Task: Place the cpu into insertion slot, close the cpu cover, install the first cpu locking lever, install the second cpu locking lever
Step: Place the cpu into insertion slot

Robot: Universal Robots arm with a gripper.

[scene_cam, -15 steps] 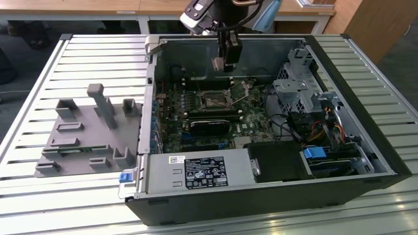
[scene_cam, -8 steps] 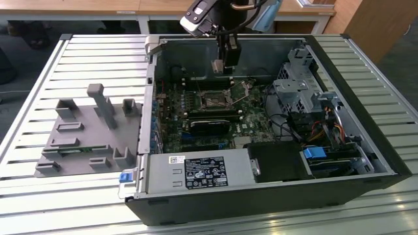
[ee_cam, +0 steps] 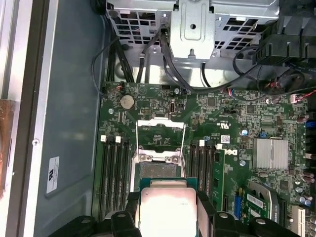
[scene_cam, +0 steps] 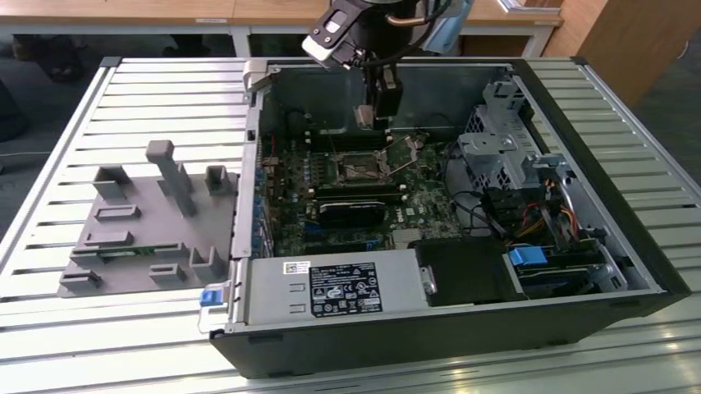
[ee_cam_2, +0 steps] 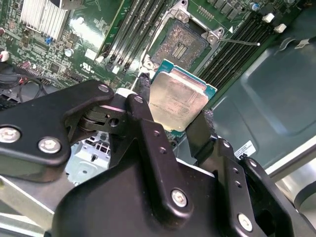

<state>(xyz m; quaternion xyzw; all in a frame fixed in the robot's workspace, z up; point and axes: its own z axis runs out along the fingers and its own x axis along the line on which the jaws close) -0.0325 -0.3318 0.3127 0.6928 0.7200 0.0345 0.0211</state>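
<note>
— Working where?
— Reaching into the computer case [scene_cam: 619, 189], over the green circuit board [ee_cam: 232, 143], with the gripper [ee_cam_2: 175, 111].
— Facing what?
— Facing the cpu cover [ee_cam: 160, 129], swung open on the far side of the insertion slot [ee_cam_2: 182, 42].
— Gripping?
— Pinching the cpu [ee_cam_2: 180, 101] by two opposite edges; hanging just short of the insertion slot, clear of it, pointing toward it.

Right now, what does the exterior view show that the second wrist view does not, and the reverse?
Exterior view: the grey plastic fixture tray and the label-covered grey power supply box. Second wrist view: the pale silver-grey metal top of the small square cpu, clamped by the black gripper. Both: the gripper, the green circuit board and the small square black insertion slot.
</note>
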